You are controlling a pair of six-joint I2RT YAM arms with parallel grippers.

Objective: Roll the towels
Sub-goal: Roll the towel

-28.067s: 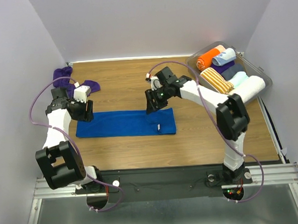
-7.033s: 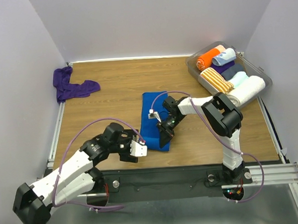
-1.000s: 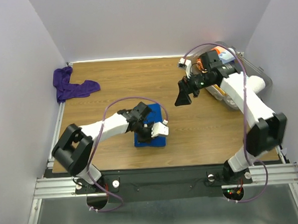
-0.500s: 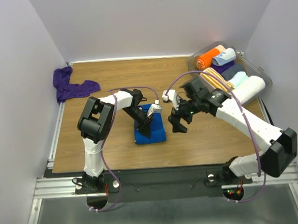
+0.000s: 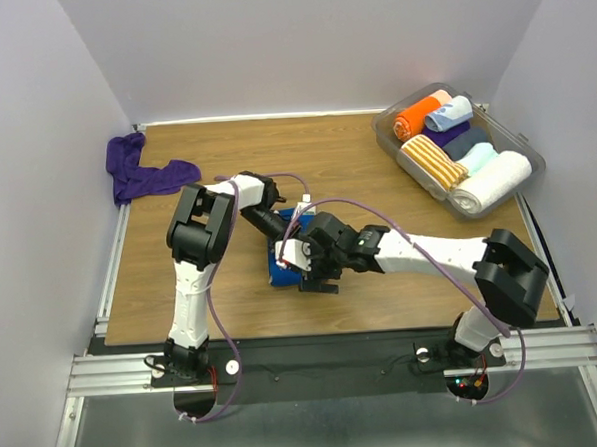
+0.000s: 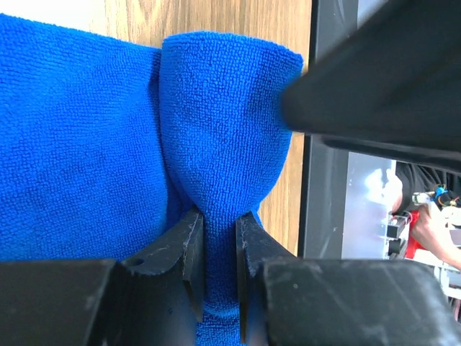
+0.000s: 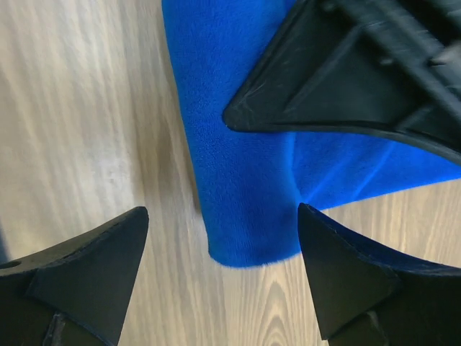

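- Overhead view: bright, even, soft light from above. The table (image 5: 376, 179) carries only faint shadows under my arms, with no glare.
- Left wrist view: the blue towel (image 6: 223, 122) shows crisp weave at centre. The left gripper's fingers (image 6: 191, 245), at 6 o'clock, are dark and shadowed.
- Right wrist view: the table's grain smears at 9 o'clock under a pale sheen. The right gripper's fingers (image 7: 86, 259), at 7 and 5 o'clock, are black and sharp-edged, with surface detail showing.

Blue towel (image 6: 86, 144) — nubby cloth, table (image 7: 72, 108) smooth woodgrain, left tool (image 6: 218, 231) — matt black plastic
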